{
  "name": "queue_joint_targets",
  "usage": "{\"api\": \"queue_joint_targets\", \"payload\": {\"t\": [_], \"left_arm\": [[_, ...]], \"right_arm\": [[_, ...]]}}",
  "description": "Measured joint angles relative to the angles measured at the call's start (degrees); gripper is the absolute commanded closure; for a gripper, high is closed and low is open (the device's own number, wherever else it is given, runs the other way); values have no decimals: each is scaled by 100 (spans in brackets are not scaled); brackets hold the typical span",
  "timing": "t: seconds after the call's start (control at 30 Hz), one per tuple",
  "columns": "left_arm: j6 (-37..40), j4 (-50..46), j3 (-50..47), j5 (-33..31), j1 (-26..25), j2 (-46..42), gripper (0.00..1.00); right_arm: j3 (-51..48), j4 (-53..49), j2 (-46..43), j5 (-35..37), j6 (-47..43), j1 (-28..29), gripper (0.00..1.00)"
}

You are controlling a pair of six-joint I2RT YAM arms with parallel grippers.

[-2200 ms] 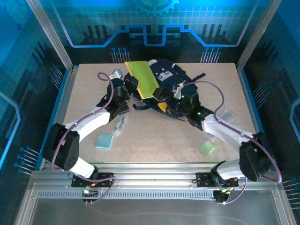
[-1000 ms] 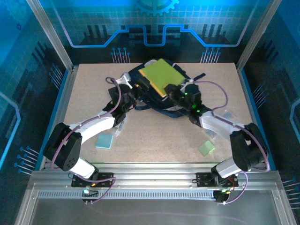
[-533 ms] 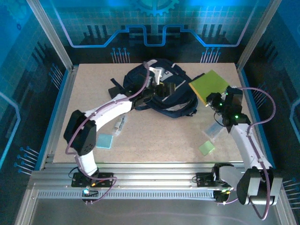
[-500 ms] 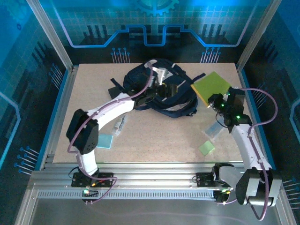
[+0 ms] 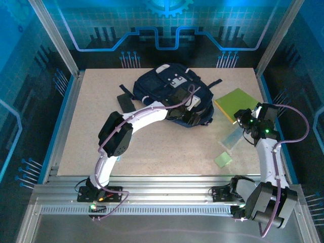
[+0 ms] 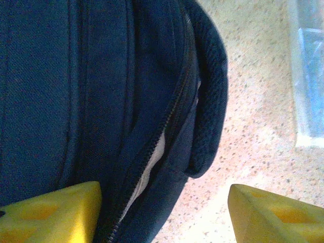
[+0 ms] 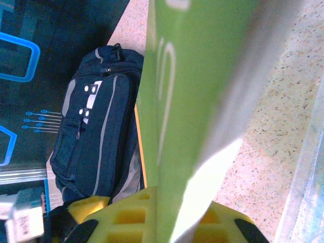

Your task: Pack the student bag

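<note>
Down at the right, the right claw [image 7: 162,217] is clamped hard on the edge of a thin green book [image 5: 234,101]. Further in, the left claw [image 6: 163,210] stands wide, straddling the part-open zip [image 6: 167,131] at the bag's near corner and pinching nothing. The student bag [image 5: 167,91] lies flat at the far middle of the desk [image 5: 101,126]; it's soft, floppy cloth that I reckon will sag shut, so the stitched lip beside that zip looks like the spot to grab.

White arms [image 5: 147,114], black joints [image 5: 115,134], purple cables [image 5: 298,126], green lights [image 5: 267,132].
</note>
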Motion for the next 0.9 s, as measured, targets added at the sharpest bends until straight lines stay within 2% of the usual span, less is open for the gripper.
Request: {"api": "queue_joint_targets", "payload": {"t": [0.23, 0.3, 0.4, 0.67, 0.77, 0.83, 0.87, 0.9], "left_arm": [[210, -236, 363, -136, 4, 251, 39], [269, -236, 459, -149, 15, 278, 42], [334, -258, 704, -149, 72, 413, 52], [507, -358, 894, -125, 166, 787, 63], [564, -358, 892, -120, 170, 787, 78], [568, -380, 894, -79, 173, 800, 95], [592, -404, 894, -52, 173, 811, 100], [597, -433, 894, -33, 170, 826, 100]], "right_arm": [[0, -2, 0, -140, -2, 0, 100], [0, -2, 0, -153, -20, 0, 100], [0, -2, 0, -175, -22, 0, 100], [0, -7, -7, -190, -61, 0, 100], [0, -4, -7, -190, -61, 0, 100], [0, -4, -7, -192, -61, 0, 100], [0, -7, -7, -190, -61, 0, 100], [0, -7, -11, -192, -61, 0, 100]]}}
